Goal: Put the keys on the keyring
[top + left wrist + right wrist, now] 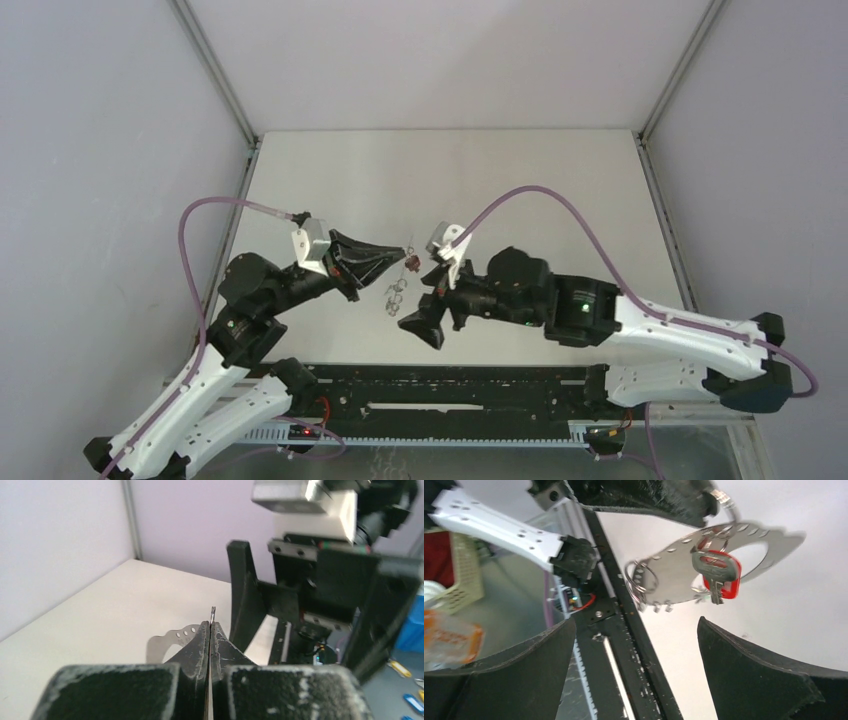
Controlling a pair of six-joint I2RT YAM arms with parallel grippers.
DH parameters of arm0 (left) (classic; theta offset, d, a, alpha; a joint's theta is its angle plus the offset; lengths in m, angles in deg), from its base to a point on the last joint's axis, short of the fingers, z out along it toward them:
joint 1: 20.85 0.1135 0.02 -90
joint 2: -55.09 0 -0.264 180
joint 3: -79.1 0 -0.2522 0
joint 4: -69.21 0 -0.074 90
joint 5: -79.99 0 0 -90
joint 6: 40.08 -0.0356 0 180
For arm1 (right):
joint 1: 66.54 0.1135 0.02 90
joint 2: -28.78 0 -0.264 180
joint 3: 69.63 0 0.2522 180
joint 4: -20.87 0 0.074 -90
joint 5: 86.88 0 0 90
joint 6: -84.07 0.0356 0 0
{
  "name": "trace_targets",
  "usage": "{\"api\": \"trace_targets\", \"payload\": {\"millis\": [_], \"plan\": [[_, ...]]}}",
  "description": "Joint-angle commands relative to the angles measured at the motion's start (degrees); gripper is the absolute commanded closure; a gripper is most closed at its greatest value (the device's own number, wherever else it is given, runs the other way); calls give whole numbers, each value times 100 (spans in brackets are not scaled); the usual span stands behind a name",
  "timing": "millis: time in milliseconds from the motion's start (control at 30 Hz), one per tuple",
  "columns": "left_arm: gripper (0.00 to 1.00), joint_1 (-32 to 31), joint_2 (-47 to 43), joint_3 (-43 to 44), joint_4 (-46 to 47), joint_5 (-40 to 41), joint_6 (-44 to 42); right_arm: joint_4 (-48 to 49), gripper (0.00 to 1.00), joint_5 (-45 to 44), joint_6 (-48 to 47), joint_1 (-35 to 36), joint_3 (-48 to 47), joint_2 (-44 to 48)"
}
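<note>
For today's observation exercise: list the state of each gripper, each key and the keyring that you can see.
left gripper: shut on the keyring.
right gripper: open, empty.
keyring: lifted, dangling from the left gripper.
red key: hanging from the keyring.

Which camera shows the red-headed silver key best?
Right wrist: the silver key with the red plastic head hangs large and close. Top external shows only a reddish speck; left wrist doesn't show it.

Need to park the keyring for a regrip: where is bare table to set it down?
Crowded: the centre, where the shut left tool holds the keyring beside the open right tool. Bare: the far half of the table, from there to the back wall.
</note>
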Motion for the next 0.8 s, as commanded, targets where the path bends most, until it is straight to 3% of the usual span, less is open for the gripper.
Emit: {"api": "trace_targets", "payload": {"millis": [0,200,367,433,500,533,567,700,733,767], "plan": [[100,26,-18,129,106,930,-333,463,0,-1986,-41,379,-176,-464],[100,29,63,97,108,1627,-363,1083,0,-2776,90,380,-185,-1064],[100,28,52,76,148,1612,-311,1032,3,-3538,-33,254,-173,-1329],[100,30,43,60,149,1611,-299,1037,19,-3264,-28,98,-178,-1321],[100,30,46,39,164,1607,-289,1193,60,-2762,-149,-69,-149,-1321],[100,28,57,33,165,1610,-280,1248,88,-2525,-174,-144,-146,-1327],[100,32,58,24,165,1618,-279,1318,100,-2334,-218,-205,-145,-1330],[100,30,140,16,77,1791,-304,1519,100,-1921,-478,-287,-45,-1267],[95,33,191,33,19,1885,-331,1542,100,-1966,-530,-285,9,-1254],[78,37,244,54,-37,1928,-346,1457,100,-2035,-558,-284,36,-1251]]}}
